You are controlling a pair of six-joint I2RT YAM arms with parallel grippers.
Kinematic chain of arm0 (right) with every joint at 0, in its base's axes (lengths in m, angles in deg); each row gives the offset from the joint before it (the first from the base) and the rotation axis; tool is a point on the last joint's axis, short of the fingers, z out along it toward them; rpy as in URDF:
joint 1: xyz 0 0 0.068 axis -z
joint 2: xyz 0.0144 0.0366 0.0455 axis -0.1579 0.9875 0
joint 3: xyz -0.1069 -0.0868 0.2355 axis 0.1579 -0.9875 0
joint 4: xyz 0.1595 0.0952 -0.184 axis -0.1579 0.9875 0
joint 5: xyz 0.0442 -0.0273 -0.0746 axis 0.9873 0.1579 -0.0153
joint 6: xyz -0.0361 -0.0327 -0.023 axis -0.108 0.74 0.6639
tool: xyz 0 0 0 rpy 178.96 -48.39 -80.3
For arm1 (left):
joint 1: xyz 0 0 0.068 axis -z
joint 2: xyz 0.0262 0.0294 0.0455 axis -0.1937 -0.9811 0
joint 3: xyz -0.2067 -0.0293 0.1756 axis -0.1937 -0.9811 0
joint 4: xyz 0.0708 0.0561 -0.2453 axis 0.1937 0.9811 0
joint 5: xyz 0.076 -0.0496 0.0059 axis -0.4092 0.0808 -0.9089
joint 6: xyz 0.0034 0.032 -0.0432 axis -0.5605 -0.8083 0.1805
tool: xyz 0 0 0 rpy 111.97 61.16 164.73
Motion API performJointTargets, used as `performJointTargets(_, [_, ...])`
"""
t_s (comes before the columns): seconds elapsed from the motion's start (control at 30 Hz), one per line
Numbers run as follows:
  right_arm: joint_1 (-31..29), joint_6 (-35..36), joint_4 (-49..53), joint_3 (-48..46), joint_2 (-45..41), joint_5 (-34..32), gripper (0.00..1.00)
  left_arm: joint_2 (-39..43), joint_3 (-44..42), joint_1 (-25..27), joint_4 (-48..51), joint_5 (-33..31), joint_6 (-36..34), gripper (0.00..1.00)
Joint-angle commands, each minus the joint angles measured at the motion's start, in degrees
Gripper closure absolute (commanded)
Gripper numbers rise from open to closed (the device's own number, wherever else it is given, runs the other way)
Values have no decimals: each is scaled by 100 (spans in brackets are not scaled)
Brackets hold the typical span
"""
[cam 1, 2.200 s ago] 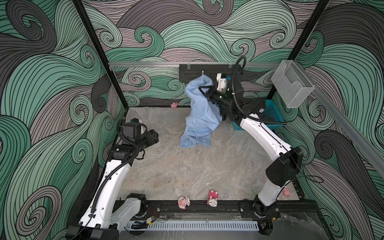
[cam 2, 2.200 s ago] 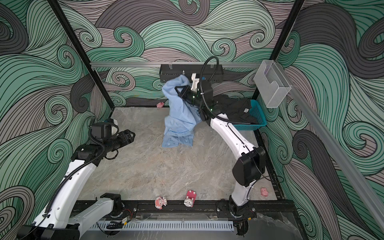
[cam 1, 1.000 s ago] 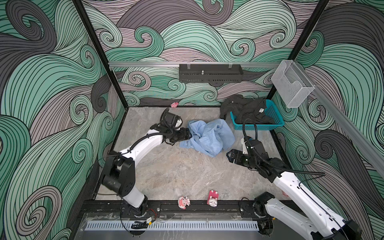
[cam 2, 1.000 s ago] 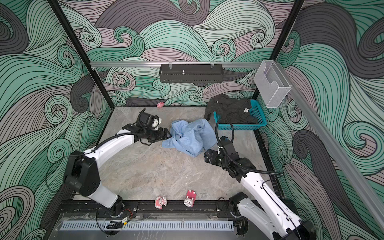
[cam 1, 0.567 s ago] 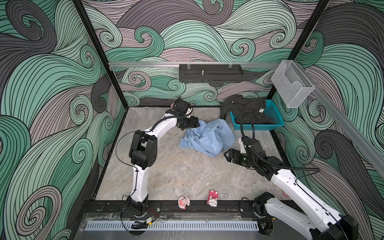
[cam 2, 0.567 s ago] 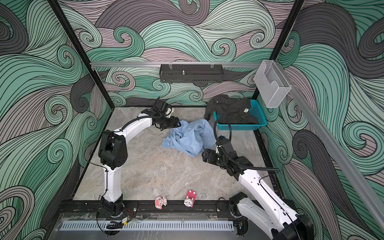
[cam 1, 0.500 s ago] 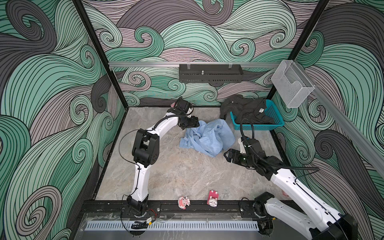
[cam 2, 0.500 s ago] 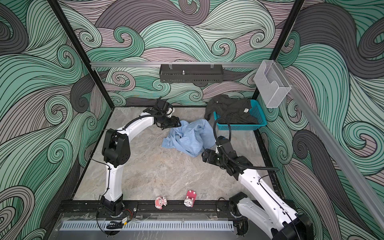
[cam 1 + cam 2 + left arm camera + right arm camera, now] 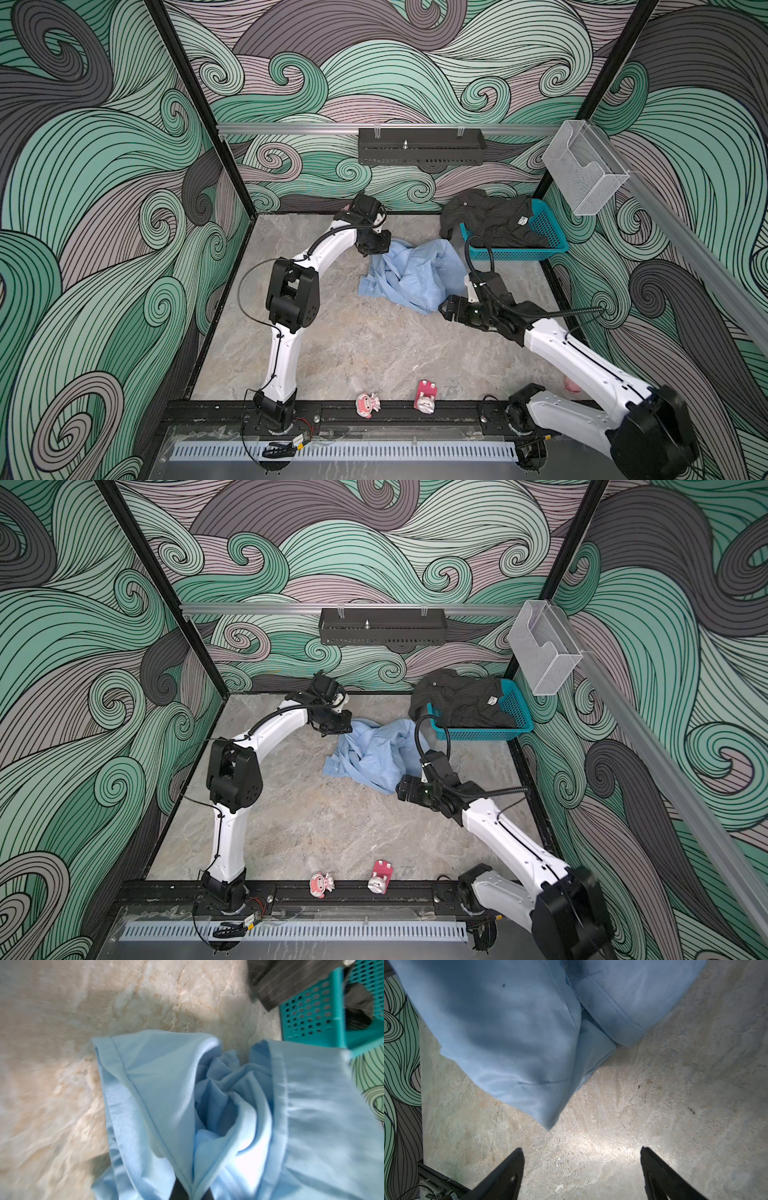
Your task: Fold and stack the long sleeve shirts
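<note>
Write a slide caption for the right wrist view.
Right gripper open over the table, with a corner of the blue shirt just ahead of its fingers, untouched.

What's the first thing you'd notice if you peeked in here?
A crumpled light blue shirt lies in the middle, its far edge pinched by the left end effector. A dark shirt spills out of the teal basket at the back right, and swirly green wave walls surround everything.
</note>
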Motion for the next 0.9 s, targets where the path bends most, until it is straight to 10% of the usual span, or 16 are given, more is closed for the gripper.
performJointTargets(0.0, [-103, 151, -525, 453, 541, 94, 13, 1206, -322, -150, -219, -207, -8, 100])
performJointTargets(0.13, [-121, 293, -953, 831, 1254, 82, 25, 2331, -1220, -241, -786, -498, 104, 100])
performJointTargets(0.27, [-117, 535, -868, 1299, 1498, 146, 83, 3207, -1470, -449, -556, -637, 101, 100])
performJointTargets(0.33, [-142, 549, -868, 1426, 1394, 174, 92, 3506, -1506, -534, -417, -669, 60, 100])
performJointTargets(0.53, [-705, 372, -1315, 1503, 1428, 715, 29, 3696, -1540, -658, -123, -573, 33, 100])
performJointTargets(0.87, [-1495, -115, -2393, 2354, 3166, 1012, 16, 3777, -1633, -656, -187, -343, 184, 100])
